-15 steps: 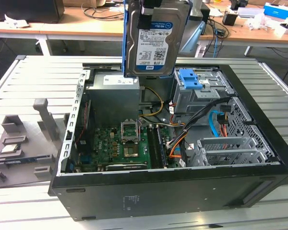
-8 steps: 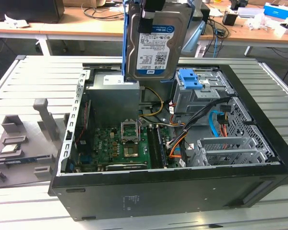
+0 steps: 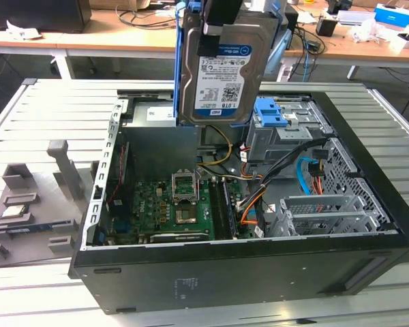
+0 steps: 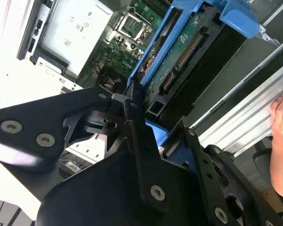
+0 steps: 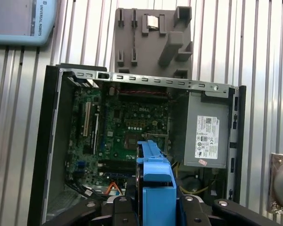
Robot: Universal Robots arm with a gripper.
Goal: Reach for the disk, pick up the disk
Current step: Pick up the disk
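One disk (image 3: 217, 78) inside the end effector (image 3: 218, 39)

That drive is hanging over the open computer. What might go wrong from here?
The gripper holds the disk by its blue bracket above the open case; a slip would likely drop it onto the motherboard. In the second wrist view a person's hand lies close, so a swing might strike it.
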